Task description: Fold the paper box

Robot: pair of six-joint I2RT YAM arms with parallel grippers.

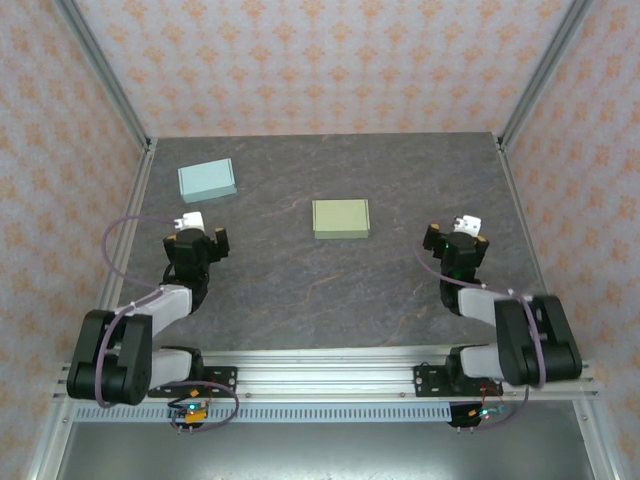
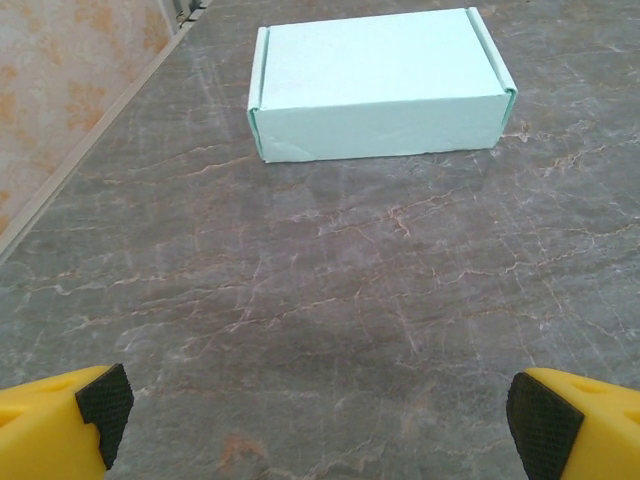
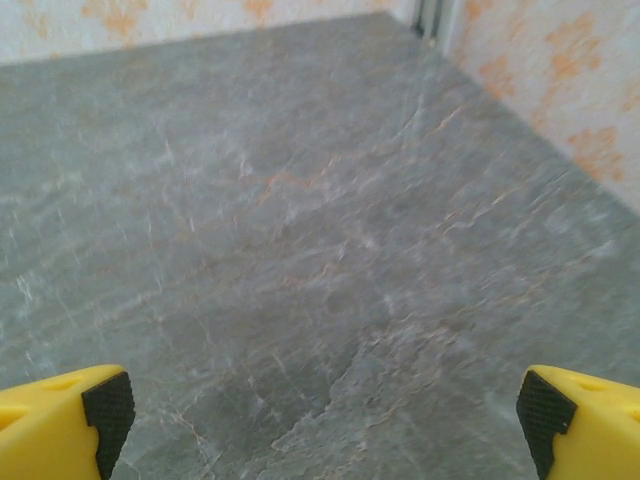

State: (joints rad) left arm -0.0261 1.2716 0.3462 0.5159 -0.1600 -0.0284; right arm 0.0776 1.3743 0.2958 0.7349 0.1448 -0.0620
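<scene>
A pale blue closed paper box (image 1: 207, 180) lies at the back left of the table; in the left wrist view it (image 2: 380, 85) sits straight ahead, a good way beyond my fingers. A pale green flat paper box (image 1: 341, 218) lies near the table's middle. My left gripper (image 1: 197, 236) (image 2: 320, 415) stands open and empty, low over the table, short of the blue box. My right gripper (image 1: 458, 236) (image 3: 320, 410) is open too, with bare table between its yellow fingers (image 3: 70, 415), well to the right of the green box.
The grey marbled table (image 1: 300, 280) is walled by patterned panels at the back and both sides, with metal posts (image 1: 135, 120) at the corners. A wall edge (image 2: 70, 170) runs close to the left of the blue box. Both arm bases sit on the near rail (image 1: 320, 372).
</scene>
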